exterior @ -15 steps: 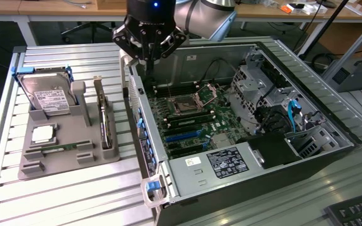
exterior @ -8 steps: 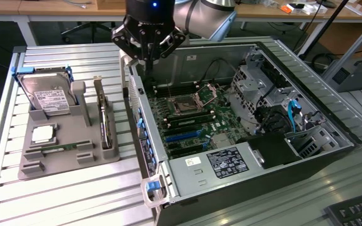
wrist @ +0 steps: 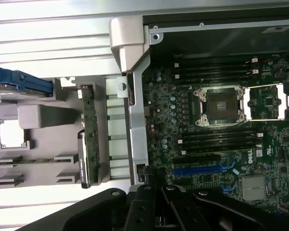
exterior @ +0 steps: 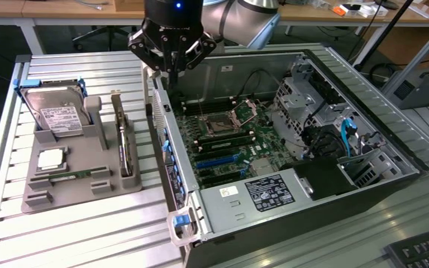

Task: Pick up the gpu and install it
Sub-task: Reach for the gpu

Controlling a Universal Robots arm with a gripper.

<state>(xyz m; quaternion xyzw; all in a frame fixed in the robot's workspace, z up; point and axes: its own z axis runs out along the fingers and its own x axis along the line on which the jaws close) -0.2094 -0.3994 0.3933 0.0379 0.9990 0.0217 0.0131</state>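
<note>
The hand [exterior: 171,68] hangs pinched shut and empty over the far end of the case [exterior: 296,234] wall. The gpu [exterior: 123,142] stands on edge in the grey holder [exterior: 80,152], just to the exterior view's left of the case. To grasp it well, I'd spread the fingers first and come straight down, clear of that wall. Its lower edge is sunk in the holder, and its bracket is hard to make out.
</note>
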